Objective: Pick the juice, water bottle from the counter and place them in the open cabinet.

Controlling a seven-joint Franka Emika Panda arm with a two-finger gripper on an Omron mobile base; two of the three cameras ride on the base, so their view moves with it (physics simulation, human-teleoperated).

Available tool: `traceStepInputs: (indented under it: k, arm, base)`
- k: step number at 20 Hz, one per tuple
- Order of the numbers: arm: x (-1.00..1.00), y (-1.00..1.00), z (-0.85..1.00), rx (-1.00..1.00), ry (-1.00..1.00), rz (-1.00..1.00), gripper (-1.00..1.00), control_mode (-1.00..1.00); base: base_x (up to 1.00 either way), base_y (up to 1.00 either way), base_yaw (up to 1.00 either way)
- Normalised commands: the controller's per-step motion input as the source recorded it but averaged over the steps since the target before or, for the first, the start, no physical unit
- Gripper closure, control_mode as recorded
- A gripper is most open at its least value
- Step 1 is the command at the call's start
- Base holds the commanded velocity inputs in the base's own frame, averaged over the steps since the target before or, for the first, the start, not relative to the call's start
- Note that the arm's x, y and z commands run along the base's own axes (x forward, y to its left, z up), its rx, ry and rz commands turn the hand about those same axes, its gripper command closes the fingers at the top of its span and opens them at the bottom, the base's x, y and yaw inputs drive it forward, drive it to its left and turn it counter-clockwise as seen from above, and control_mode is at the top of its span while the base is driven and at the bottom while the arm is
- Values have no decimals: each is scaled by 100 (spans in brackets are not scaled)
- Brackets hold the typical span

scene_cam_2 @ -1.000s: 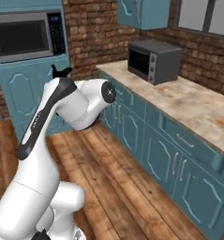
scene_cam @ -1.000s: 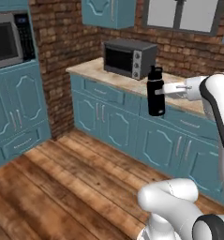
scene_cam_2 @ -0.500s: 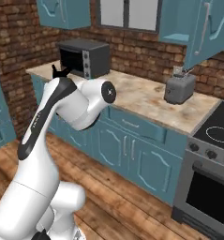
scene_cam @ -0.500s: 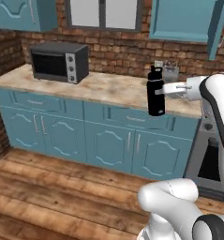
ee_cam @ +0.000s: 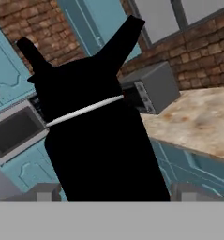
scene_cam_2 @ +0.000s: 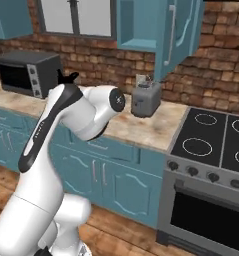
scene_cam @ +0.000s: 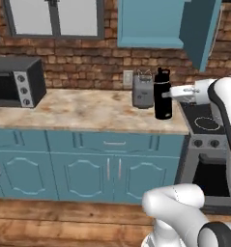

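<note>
Jaws clamped on the slim all-black water bottle with the loop-handled lid (scene_cam: pixel 163 95). We're holding it upright in the air with our two-finger gripper (scene_cam: pixel 172 92) gripping it from its right, about mid-body. In the hand view the water bottle (ee_cam: pixel 97 136) sits right against the camera, between the finger tips.

Landmark: the small grey metal toaster (scene_cam: pixel 142 90) on the beige marbled stone counter (scene_cam: pixel 83 112). The bottle hangs just right of the toaster, near the counter's right end beside the black stovetop (scene_cam: pixel 204 118). The teal-blue open wall cabinet (scene_cam: pixel 153 24) is above the toaster, its door (scene_cam: pixel 200 29) swung out to the right. A dark grey toaster oven sits far left of the toaster.

Step in hand, as we read it: carry phase for the water bottle, pick done, place not yet done. We see no juice bottle here, so that half of the task can't be judged.

Next move calls for:
- lift well above the toaster, up to the cabinet's shelf level
- go in through the open front, left of the door, without clipping its edge
- keep the bottle upright, set it down, then release
</note>
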Motion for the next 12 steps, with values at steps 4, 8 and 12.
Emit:
traceStepInputs:
  k: [4, 8, 12]
  arm:
    - [0, 0, 0, 0, 0, 0, 100, 100]
    - [0, 0, 0, 0, 0, 0, 100, 100]
    - [0, 0, 0, 0, 0, 0, 100, 100]
  base:
    - [97, 25, -36]
    - [59, 46, -41]
    - [58, 66, -53]
